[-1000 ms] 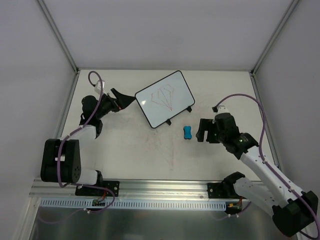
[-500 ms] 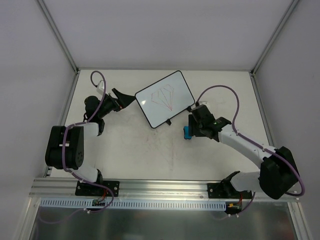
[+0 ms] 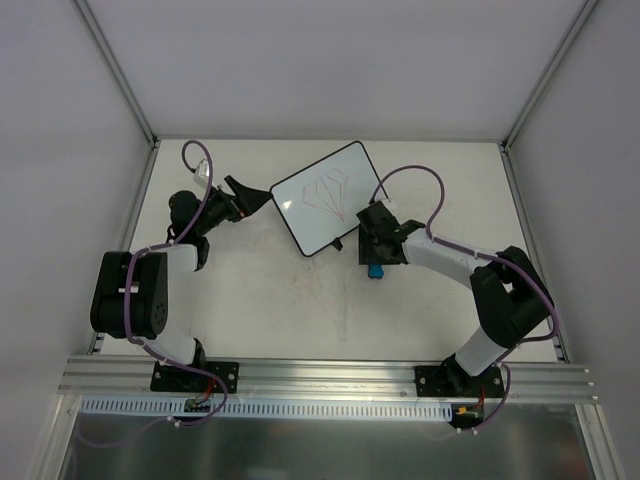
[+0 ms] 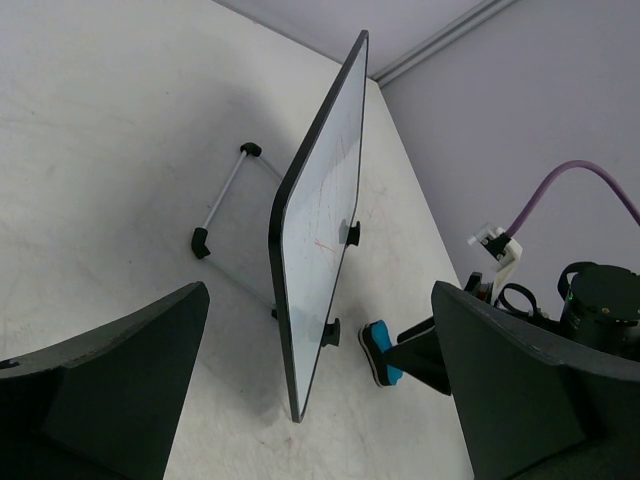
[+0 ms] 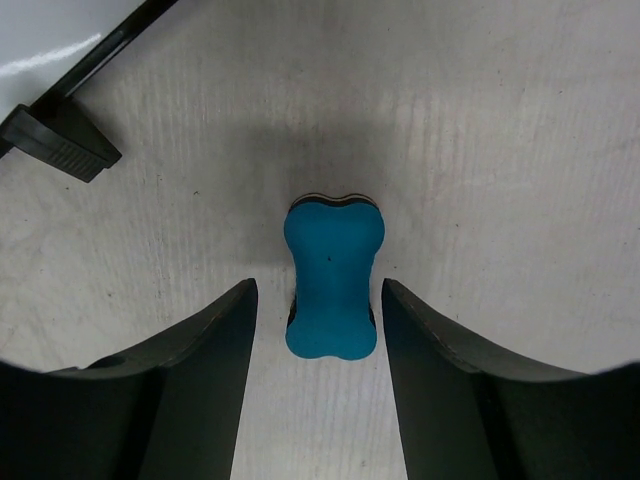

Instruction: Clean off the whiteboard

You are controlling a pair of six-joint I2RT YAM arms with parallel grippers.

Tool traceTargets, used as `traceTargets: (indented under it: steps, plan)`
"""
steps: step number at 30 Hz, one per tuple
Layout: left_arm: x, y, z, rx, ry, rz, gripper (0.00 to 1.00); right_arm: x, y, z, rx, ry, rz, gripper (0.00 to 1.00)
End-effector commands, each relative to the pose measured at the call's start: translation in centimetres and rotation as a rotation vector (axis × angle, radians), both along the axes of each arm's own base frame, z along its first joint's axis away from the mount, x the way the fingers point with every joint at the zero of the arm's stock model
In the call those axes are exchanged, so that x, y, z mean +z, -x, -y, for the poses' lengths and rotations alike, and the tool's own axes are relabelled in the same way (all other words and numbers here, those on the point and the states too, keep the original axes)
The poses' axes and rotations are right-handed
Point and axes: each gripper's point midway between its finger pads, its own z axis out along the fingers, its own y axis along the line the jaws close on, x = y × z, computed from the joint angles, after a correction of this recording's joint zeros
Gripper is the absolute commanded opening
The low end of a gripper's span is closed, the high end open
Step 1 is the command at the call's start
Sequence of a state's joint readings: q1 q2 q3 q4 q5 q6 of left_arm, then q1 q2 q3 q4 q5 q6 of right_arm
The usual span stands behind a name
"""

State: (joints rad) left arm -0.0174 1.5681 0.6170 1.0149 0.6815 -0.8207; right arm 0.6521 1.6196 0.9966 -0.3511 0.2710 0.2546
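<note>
One whiteboard [image 3: 325, 200] stands tilted at the far centre of the table [image 3: 260, 300], on two black feet [image 4: 350, 232]. Its face carries one faint red diamond-shaped line drawing. One blue bone-shaped eraser [image 5: 333, 280] lies near the board's right foot. Right gripper [image 5: 318, 290]: fingers straddle the eraser, with a gap visible on both sides. Left gripper [image 3: 250, 195]: fingers spread wide, just beside the board's left edge, apart from it.

From above, the right jaws hide most of the eraser [image 3: 375, 271].
</note>
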Motion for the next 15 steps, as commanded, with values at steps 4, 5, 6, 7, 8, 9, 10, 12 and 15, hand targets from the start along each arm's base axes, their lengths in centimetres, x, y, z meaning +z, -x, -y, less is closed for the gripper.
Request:
traceTargets:
  steps: [4, 5, 6, 7, 8, 9, 10, 12, 15]
  plan:
    - [2.4, -0.5, -0.1, -0.030, -0.037, 0.120, 0.96, 1.2, -2.0, -1.4, -0.030, -0.030, 0.055, 0.57]
    - [2.5, -0.4, -0.1, -0.029, -0.040, 0.121, 0.96, 1.0, -2.1, -1.4, -0.031, -0.028, 0.052, 0.57]
    - [2.5, -0.4, -0.1, -0.030, -0.044, 0.123, 0.96, 1.0, -2.1, -1.3, -0.031, -0.022, 0.053, 0.56]
    - [2.7, -0.4, -0.1, -0.029, -0.046, 0.126, 0.96, 0.9, -2.1, -1.2, -0.033, -0.016, 0.052, 0.54]
    - [2.9, -0.3, -0.1, -0.030, -0.049, 0.131, 0.96, 0.8, -2.0, -1.2, -0.032, -0.017, 0.049, 0.52]
    - [2.8, -0.3, -0.1, -0.030, -0.054, 0.130, 0.96, 0.7, -2.0, -1.2, -0.031, -0.013, 0.047, 0.52]
    - [2.9, -0.3, -0.2, -0.027, -0.058, 0.134, 0.96, 0.6, -2.1, -1.1, -0.030, -0.008, 0.048, 0.52]
    - [2.9, -0.2, -0.2, -0.024, -0.065, 0.137, 0.96, 0.4, -2.1, -0.9, -0.034, 0.002, 0.044, 0.52]
    - [3.0, -0.1, -0.3, -0.021, -0.071, 0.141, 0.96, 0.2, -1.8, -0.5, -0.037, 0.019, 0.037, 0.53]
